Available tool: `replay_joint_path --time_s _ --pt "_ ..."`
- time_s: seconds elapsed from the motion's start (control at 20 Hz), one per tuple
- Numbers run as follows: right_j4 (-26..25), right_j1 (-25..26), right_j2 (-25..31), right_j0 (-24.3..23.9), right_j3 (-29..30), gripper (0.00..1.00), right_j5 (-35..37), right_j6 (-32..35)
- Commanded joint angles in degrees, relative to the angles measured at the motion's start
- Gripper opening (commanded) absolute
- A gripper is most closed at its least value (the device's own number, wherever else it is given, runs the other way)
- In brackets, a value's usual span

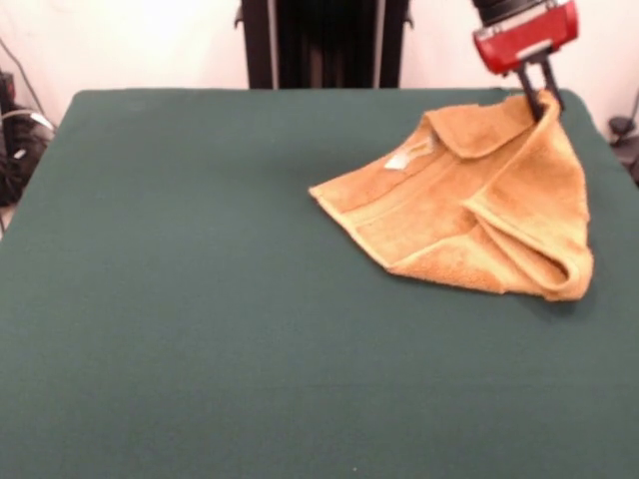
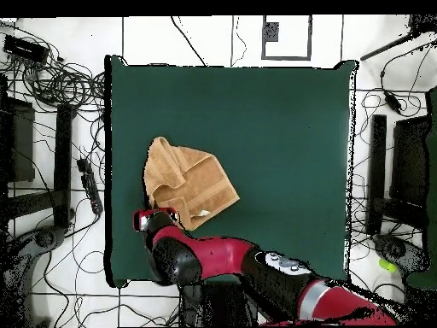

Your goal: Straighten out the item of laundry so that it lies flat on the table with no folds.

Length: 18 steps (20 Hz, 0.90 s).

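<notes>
The arm (image 2: 247, 265) shows glossy red shells with black joints, a grey band, and a red-cased end effector (image 1: 539, 100) with thin black fingers.

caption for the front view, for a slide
Gripper pinching the far corner of a folded golden-orange towel on the green table.

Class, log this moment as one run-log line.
gripper: shut on towel corner, lifted | towel: folded, rumpled | table: towel at robot-side edge

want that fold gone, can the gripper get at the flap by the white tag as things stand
Probably yes. The gripper is already at the towel, pinching its raised far corner, and the folded flap lies just beside it with nothing on top. It would have to let go first.
</notes>
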Motion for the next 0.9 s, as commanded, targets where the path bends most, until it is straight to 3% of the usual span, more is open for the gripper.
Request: replay_joint_path --time_s 0.05,0.25,0.4,0.55,0.9 --pt "-0.97 2.89 5.81 4.47 6.85 0.00 -9.17 18.43" --pt "-3.14 5.15 2.06 7.59 7.10 0.00 -14.91 16.50" --pt "-8.91 9.53 -1.17 7.50 5.24 0.00 -19.62 13.75" --pt "-13.85 12.28 -1.35 5.01 4.43 0.00 -18.93 12.96" --pt "-16.98 11.68 -1.67 2.71 4.51 0.00 -14.79 11.42"
